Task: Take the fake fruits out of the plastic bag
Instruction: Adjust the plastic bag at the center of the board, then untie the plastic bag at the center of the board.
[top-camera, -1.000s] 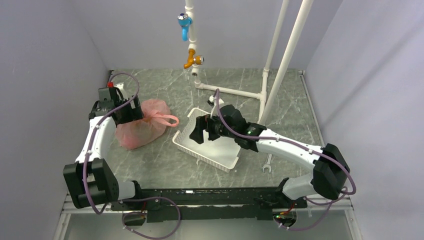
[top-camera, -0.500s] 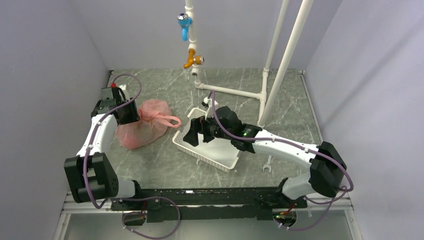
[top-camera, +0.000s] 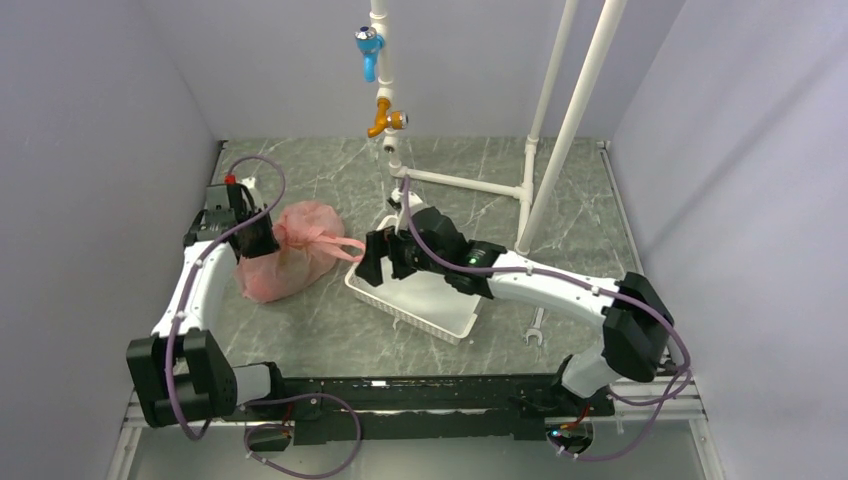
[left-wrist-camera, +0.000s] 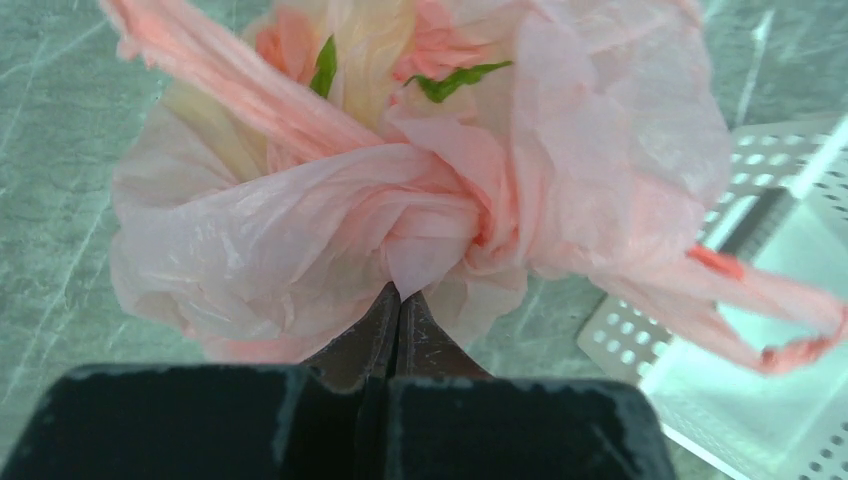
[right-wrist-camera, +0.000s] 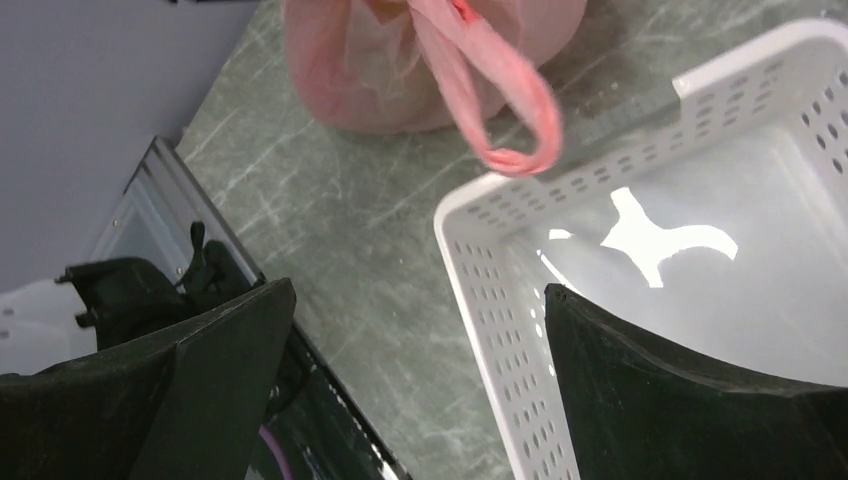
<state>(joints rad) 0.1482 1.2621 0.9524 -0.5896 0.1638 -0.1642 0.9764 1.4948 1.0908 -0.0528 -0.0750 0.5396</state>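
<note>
The pink plastic bag (top-camera: 290, 258) lies bunched on the marble table to the left of the white basket (top-camera: 400, 308). My left gripper (top-camera: 262, 238) sits at the bag's back-left top. In the left wrist view its jaws (left-wrist-camera: 398, 298) are pressed together on a fold of the bag (left-wrist-camera: 300, 230). The fake fruits are inside: green leaves (left-wrist-camera: 455, 80) and a yellowish shape (left-wrist-camera: 370, 40) show through the film. My right gripper (top-camera: 372, 262) hovers open over the basket's left corner (right-wrist-camera: 520, 330), just short of the bag's loop handle (right-wrist-camera: 510, 110). Nothing is between its fingers (right-wrist-camera: 418, 290).
A white pipe frame with a blue tap (top-camera: 369, 45) and an orange valve (top-camera: 385, 118) stands at the back centre. A small wrench (top-camera: 535, 327) lies right of the basket. Grey walls close in on the left, back and right.
The left gripper went from open to shut on the bag's top. The right arm swung left across the basket toward the bag's handle, still open.
</note>
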